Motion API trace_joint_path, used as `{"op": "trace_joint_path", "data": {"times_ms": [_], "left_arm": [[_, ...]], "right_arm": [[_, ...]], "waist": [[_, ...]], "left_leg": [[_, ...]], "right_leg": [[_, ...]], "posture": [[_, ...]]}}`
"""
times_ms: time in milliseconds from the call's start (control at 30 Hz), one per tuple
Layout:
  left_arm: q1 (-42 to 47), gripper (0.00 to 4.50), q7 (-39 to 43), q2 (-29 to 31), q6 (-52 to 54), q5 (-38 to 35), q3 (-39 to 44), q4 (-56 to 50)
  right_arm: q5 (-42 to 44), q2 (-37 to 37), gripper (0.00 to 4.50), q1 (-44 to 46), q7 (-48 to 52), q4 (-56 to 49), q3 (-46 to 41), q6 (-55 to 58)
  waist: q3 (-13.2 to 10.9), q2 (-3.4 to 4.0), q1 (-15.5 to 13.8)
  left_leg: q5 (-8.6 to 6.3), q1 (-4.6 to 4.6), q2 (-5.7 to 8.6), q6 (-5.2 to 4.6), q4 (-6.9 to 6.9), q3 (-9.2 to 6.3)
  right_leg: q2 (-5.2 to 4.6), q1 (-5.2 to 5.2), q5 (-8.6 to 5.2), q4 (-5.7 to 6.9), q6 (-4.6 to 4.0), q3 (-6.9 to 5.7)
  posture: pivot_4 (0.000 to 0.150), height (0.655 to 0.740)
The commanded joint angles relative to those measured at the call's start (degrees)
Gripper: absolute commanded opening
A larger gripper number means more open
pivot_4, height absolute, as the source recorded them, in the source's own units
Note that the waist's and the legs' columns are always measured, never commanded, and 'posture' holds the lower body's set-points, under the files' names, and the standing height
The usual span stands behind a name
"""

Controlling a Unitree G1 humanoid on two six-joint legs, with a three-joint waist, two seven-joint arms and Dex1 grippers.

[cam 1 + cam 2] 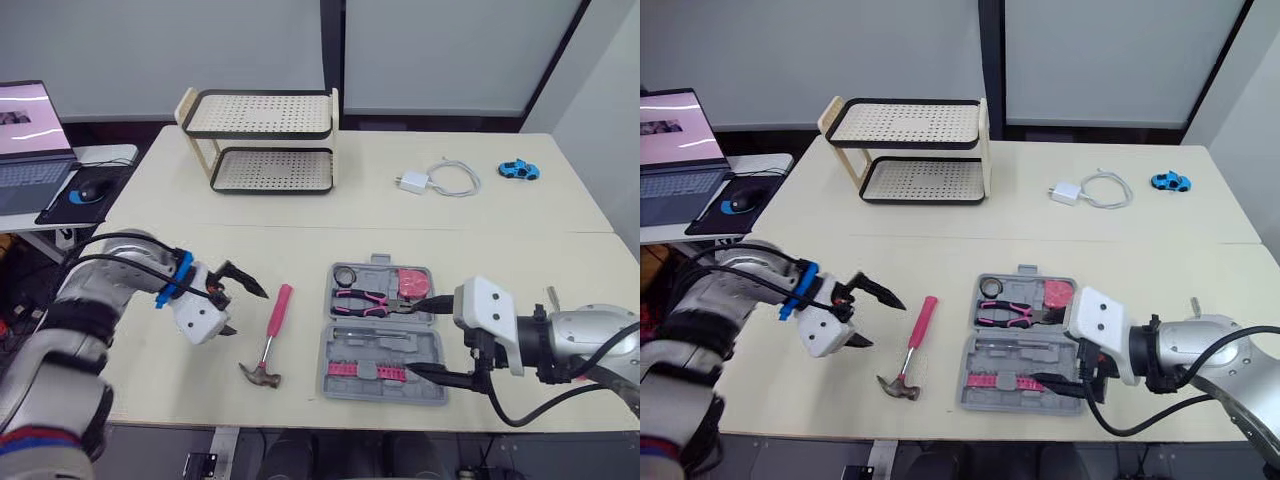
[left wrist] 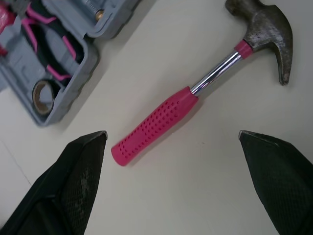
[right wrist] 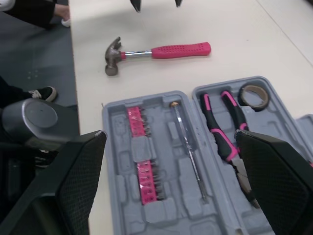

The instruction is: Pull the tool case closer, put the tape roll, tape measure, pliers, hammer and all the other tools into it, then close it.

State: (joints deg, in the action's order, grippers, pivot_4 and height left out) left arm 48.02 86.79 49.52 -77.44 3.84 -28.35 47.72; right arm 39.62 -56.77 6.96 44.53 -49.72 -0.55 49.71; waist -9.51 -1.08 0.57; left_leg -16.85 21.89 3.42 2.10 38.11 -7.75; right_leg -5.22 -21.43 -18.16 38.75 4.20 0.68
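The grey tool case [image 1: 436, 345] lies open near the table's front edge. In it are pink-handled pliers [image 1: 365, 300], a tape roll [image 1: 346, 275], a pink tape measure [image 1: 410, 282], a screwdriver [image 3: 188, 152] and a strip of pink bits [image 3: 144, 171]. A hammer [image 1: 270, 330] with a pink handle lies on the table left of the case, its head toward the front. My left gripper [image 1: 243, 308] is open just left of the handle [image 2: 161, 120], above the table. My right gripper [image 1: 422, 337] is open at the case's right side, its fingers spread over the tray.
A two-tier perforated rack [image 1: 265, 140] stands at the back left. A white charger with cable [image 1: 440, 180] and a blue toy car [image 1: 519, 169] lie at the back right. A laptop [image 1: 30, 135] and mouse [image 1: 90, 190] sit on a side desk to the left.
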Motion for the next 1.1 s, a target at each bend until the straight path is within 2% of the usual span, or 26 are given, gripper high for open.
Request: {"op": "trace_joint_path", "data": {"times_ms": [33, 233, 500, 600, 700, 900, 1100], "left_arm": [[4.68, 4.49, -1.75, -0.66, -10.72, 2.35, -7.58, 6.25], [10.52, 4.49, -8.19, -3.03, -15.06, 10.82, -17.91, 10.21], [14.02, 4.49, -21.97, -7.57, -15.06, 24.07, -25.16, 9.55], [15.10, 4.49, -28.22, -8.83, -15.06, 31.07, -26.60, 9.96], [17.05, 3.91, -34.16, -10.22, -15.06, 39.05, -27.62, 11.28], [19.13, 1.98, -48.08, -12.91, -14.73, 54.12, -27.94, 12.78], [18.70, 0.13, -59.62, -11.99, -15.06, 62.46, -31.08, 10.19]], "right_arm": [[1.63, 0.26, 4.50, 0.84, -1.13, -2.27, 0.26, 1.54], [3.46, 1.38, 4.50, 2.54, -3.08, -3.09, 1.44, 4.12], [3.97, 3.28, 4.50, 2.54, -5.68, -3.78, 2.78, 5.50], [3.99, 4.03, 4.50, 3.32, -6.14, -3.64, 3.46, 5.86], [4.32, 4.34, 4.50, 3.79, -6.38, -3.49, 3.71, 6.07], [4.77, 3.93, 4.50, 3.50, -6.36, -3.34, 3.21, 5.96], [5.21, 3.59, 4.50, 3.01, -6.26, -3.35, 2.41, 5.76]], "waist": [[-0.02, -0.03, 0.36], [-0.13, -0.24, 1.29], [-0.21, -0.40, 1.26], [-0.27, -0.50, 1.34], [-0.33, -0.61, 1.21], [-0.35, -0.66, 1.11], [-0.35, -0.67, 1.11]], "left_leg": [[0.00, 0.00, 0.03, 0.00, 0.00, -0.01], [0.00, -0.03, 0.03, -0.01, 0.00, -0.04], [0.01, -0.01, 0.04, 0.00, 0.05, -0.04], [0.01, -0.02, 0.06, 0.00, 0.04, -0.03], [0.01, -0.01, 0.08, 0.01, 0.05, -0.05], [0.03, 0.00, 0.13, 0.04, 0.08, -0.01], [0.03, -0.01, 0.12, 0.05, 0.07, -0.01]], "right_leg": [[0.01, -0.01, 0.00, 0.03, 0.01, 0.00], [0.14, -0.03, -0.01, 0.15, 0.02, -0.04], [0.17, -0.04, -0.01, 0.17, 0.03, -0.03], [0.19, -0.06, -0.01, 0.19, 0.03, -0.02], [0.21, -0.06, -0.01, 0.21, 0.03, -0.05], [0.20, -0.05, -0.01, 0.20, 0.03, -0.04], [0.20, -0.05, -0.01, 0.22, 0.04, -0.04]], "posture": [[0.150, 0.7400], [0.150, 0.7400], [0.150, 0.7400], [0.150, 0.7400], [0.150, 0.7400], [0.150, 0.7400], [0.150, 0.7400]]}}
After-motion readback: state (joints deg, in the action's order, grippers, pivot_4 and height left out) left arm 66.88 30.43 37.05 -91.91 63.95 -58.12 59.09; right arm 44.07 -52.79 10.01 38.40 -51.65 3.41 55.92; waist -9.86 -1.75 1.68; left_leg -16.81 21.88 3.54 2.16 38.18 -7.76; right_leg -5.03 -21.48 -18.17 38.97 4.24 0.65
